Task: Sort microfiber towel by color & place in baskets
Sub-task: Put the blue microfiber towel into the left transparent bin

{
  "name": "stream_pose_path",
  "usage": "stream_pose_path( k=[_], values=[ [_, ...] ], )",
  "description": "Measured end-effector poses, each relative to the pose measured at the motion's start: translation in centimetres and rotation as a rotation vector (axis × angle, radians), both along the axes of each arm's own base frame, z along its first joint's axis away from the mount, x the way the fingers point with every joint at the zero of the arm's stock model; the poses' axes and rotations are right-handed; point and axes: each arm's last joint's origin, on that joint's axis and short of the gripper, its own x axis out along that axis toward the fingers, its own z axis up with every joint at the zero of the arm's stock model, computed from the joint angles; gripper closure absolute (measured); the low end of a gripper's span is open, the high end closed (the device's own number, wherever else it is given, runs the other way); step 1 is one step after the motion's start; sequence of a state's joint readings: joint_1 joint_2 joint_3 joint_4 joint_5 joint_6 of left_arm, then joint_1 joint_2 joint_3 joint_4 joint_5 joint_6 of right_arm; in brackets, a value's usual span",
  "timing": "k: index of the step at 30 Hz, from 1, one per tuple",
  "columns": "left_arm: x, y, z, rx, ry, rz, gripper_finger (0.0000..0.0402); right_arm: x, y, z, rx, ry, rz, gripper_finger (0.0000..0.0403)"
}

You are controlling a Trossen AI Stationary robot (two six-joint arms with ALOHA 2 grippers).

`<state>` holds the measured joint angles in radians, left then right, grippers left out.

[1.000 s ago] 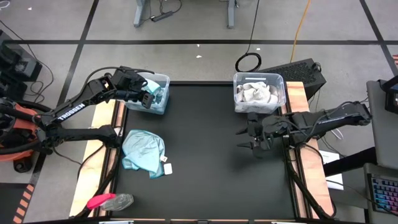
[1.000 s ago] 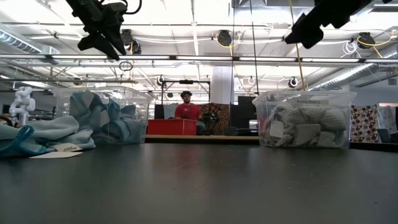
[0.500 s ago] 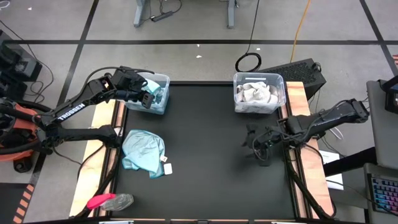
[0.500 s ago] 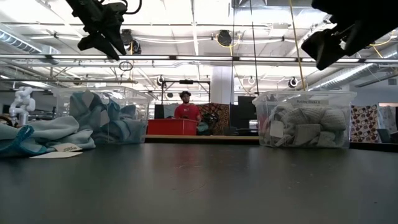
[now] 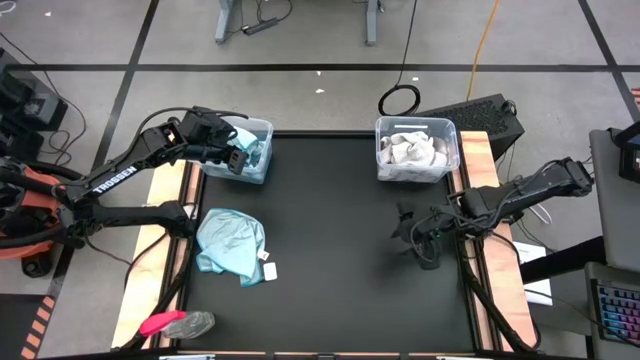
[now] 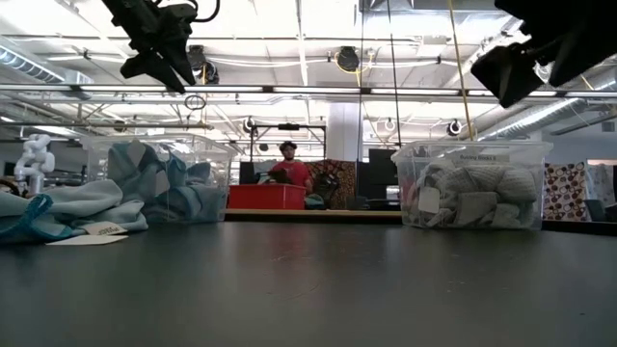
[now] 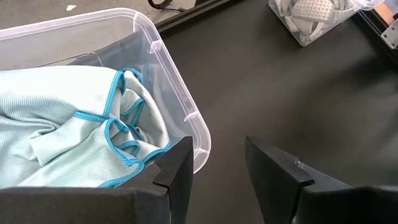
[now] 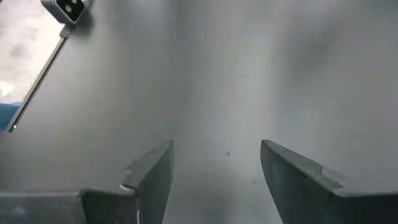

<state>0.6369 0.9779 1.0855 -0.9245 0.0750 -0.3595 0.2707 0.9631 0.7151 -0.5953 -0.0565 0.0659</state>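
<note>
A light teal towel (image 5: pixel 230 245) lies crumpled on the black table at the left, its white tag (image 5: pixel 268 270) beside it. The left basket (image 5: pixel 250 150) at the far left holds teal towels (image 7: pixel 74 124). The right basket (image 5: pixel 416 148) at the far right holds grey-white towels (image 6: pixel 472 193). My left gripper (image 7: pixel 217 168) hangs open above the left basket's near corner, with nothing between its fingers. My right gripper (image 5: pixel 408 236) stands open over bare table in front of the right basket, slanting down.
A pink-and-grey object (image 5: pixel 175 323) lies at the table's near left corner. The middle of the black table (image 5: pixel 330 250) is bare. Wooden strips (image 5: pixel 490 260) run along both sides of the table. A person (image 6: pixel 287 169) shows in the room far behind the table.
My right gripper has drawn a little toward the table's right and near edges, sunk slightly and tipped further downward, staying open. The left arm and the towels have kept still.
</note>
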Motion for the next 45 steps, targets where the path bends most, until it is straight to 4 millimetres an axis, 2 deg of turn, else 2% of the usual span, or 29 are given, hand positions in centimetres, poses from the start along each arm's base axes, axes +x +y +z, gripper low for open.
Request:
stream_pose_path(
  k=[9, 16, 24, 33, 38, 45],
  values=[
    [0.0, 0.0, 0.0, 0.000, 0.000, 0.000, 0.0249, 0.4, 0.1, 0.4, 0.015, -0.059, -0.002, 0.0172],
    [0.0, 0.0, 0.0, 0.000, 0.000, 0.000, 0.0249, 1.2, 0.3, 1.4, 0.077, -0.176, -0.030, 0.0172],
    [0.0, 0.0, 0.0, 0.000, 0.000, 0.000, 0.0249, 3.7, 1.0, 2.7, 0.310, -0.353, -0.153, 0.0172],
    [0.0, 0.0, 0.0, 0.000, 0.000, 0.000, 0.0249, 6.8, 1.9, 1.3, 0.625, -0.288, -0.332, 0.0172],
    [0.0, 0.0, 0.0, 0.000, 0.000, 0.000, 0.0249, 8.0, 2.8, 0.7, 0.755, -0.251, -0.286, 0.0172],
    [0.0, 0.0, 0.0, 0.000, 0.000, 0.000, 0.0249, 9.3, 3.3, 0.6, 0.826, -0.328, -0.237, 0.0172]
  ],
)
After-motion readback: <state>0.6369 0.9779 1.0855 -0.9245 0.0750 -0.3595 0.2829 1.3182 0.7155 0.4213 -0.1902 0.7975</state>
